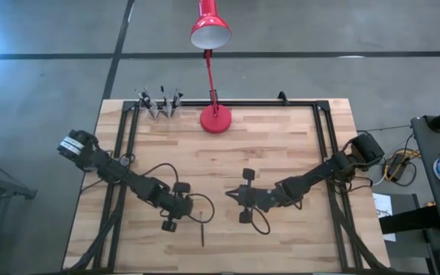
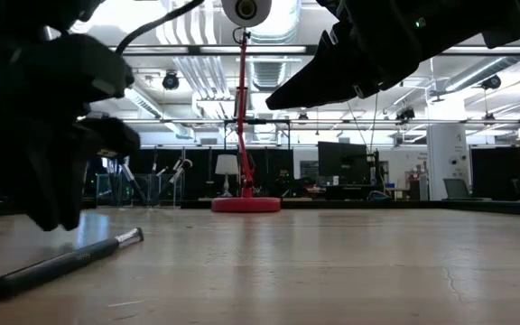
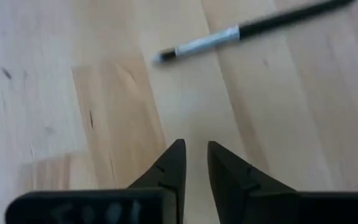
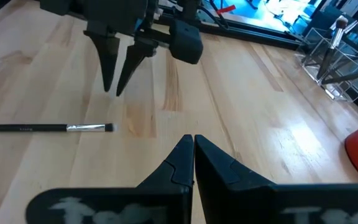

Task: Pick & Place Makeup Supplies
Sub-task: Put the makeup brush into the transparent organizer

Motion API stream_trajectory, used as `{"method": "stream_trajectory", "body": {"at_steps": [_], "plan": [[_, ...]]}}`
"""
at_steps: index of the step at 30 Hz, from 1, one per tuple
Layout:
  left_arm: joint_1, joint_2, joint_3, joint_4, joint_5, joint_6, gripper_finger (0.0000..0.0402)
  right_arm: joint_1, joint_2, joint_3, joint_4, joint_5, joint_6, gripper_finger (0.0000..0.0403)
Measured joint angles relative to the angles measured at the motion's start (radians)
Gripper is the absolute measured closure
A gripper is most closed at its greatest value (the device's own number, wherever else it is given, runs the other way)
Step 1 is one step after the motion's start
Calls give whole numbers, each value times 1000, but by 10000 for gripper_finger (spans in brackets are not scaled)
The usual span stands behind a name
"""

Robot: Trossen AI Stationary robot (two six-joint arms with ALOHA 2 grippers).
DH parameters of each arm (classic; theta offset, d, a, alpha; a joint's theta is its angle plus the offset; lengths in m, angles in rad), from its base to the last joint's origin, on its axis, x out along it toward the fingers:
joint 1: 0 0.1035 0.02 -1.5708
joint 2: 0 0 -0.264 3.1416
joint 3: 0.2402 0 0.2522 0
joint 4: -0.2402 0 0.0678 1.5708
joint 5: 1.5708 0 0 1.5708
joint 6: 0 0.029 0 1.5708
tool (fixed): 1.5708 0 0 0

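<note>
A single makeup brush (image 4: 47, 128) lies flat on the bare wooden table (image 1: 281, 153), dark handle with a silvery ferrule and a small bristle tip, in the front part of the tabletop near its middle. The left gripper (image 4: 118, 73) hangs just above the wood beside the brush's bristle end, apart from it, its two fingers (image 3: 173, 167) a narrow gap apart and holding nothing (the brush lies ahead of the tips in the left wrist view). The right gripper (image 4: 192, 149) hovers farther off toward the table's middle, fingers pressed together and empty. At the back left edge a clear holder (image 1: 159, 103) stands with more brushes upright in it, beside the red lamp (image 1: 215, 118).
</note>
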Motion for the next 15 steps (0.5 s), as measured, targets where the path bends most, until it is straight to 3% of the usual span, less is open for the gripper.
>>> {"method": "stream_trajectory", "body": {"at_steps": [6, 9, 15], "plan": [[1, 4, 1, 24, -3, -1, 337, 0, 0, 0, -4, -4, 41, 394], [-20, 4, -4, 33, -8, -18, 337, -3, 10, 0, -2, -55, 74, 394], [-44, 4, -34, 184, -120, -18, 347, -3, 49, 0, -5, -76, 79, 394]]}}
